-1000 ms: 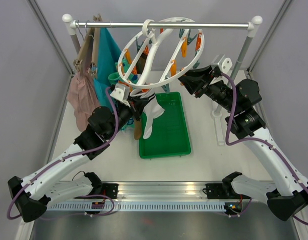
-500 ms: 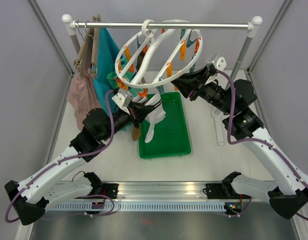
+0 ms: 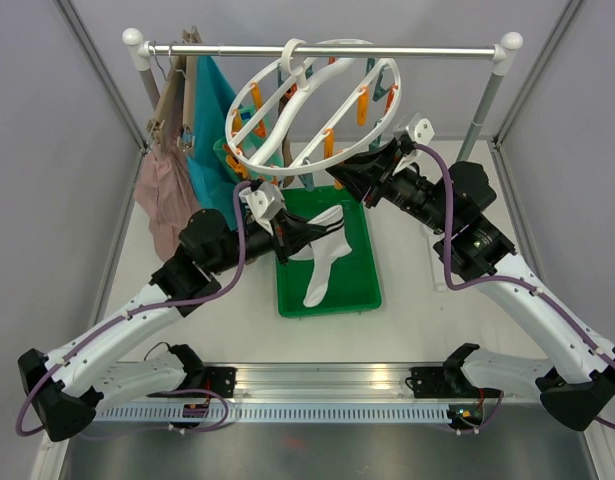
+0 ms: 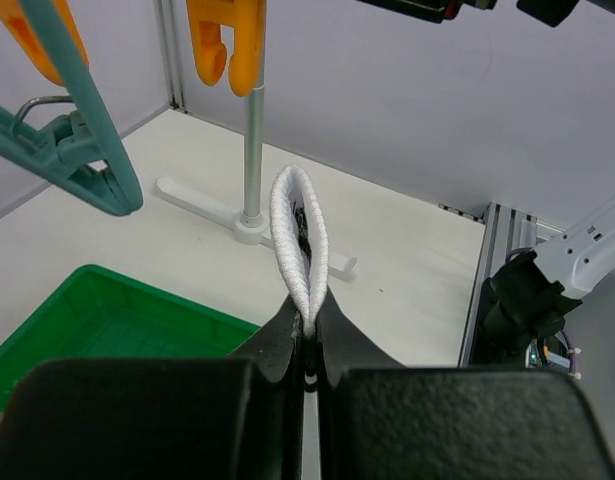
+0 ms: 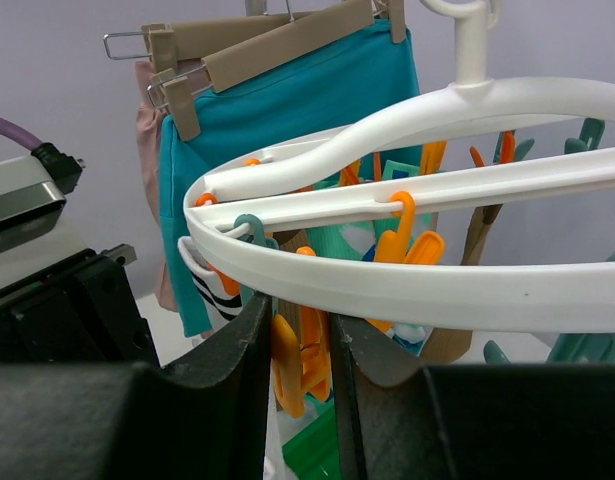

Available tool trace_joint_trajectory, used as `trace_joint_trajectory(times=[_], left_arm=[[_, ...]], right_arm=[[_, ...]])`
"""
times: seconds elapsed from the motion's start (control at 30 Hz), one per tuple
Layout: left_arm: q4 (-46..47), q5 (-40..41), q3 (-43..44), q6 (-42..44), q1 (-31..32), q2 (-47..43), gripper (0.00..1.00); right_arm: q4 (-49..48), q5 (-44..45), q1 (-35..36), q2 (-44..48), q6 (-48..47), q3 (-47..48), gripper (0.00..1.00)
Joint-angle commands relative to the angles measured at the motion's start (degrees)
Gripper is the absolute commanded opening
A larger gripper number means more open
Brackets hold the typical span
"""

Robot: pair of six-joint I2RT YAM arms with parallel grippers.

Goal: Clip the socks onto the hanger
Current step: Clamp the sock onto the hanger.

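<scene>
One white sock [image 3: 322, 262] is pinched in the tightly closed left gripper [image 3: 287, 232], over the green tray [image 3: 352, 285]. The right gripper [image 5: 299, 330] is clamped on an orange peg [image 5: 287, 372] at the hanger's [image 5: 437, 285] 5 o'clock rim. The hanger hangs from the rail [image 3: 437, 50] at the tabletop's [image 3: 417, 310] 12 o'clock.
</scene>
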State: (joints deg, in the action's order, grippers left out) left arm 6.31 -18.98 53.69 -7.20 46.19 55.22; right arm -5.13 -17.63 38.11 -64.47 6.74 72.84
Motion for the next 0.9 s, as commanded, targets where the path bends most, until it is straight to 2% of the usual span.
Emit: trace_joint_trajectory(times=[0.0, 0.87], left_arm=[[2.48, -1.32, 4.05, 1.84, -0.23, 2.25, 0.02], [3.54, 2.2, 10.73, 2.1, -0.23, 9.11, 0.02]], right_arm=[[1.08, -1.44, 0.74, -0.48, 0.55, 1.25, 0.0], [4.07, -2.41, 0.83, 0.13, -1.47, 2.57, 0.0]])
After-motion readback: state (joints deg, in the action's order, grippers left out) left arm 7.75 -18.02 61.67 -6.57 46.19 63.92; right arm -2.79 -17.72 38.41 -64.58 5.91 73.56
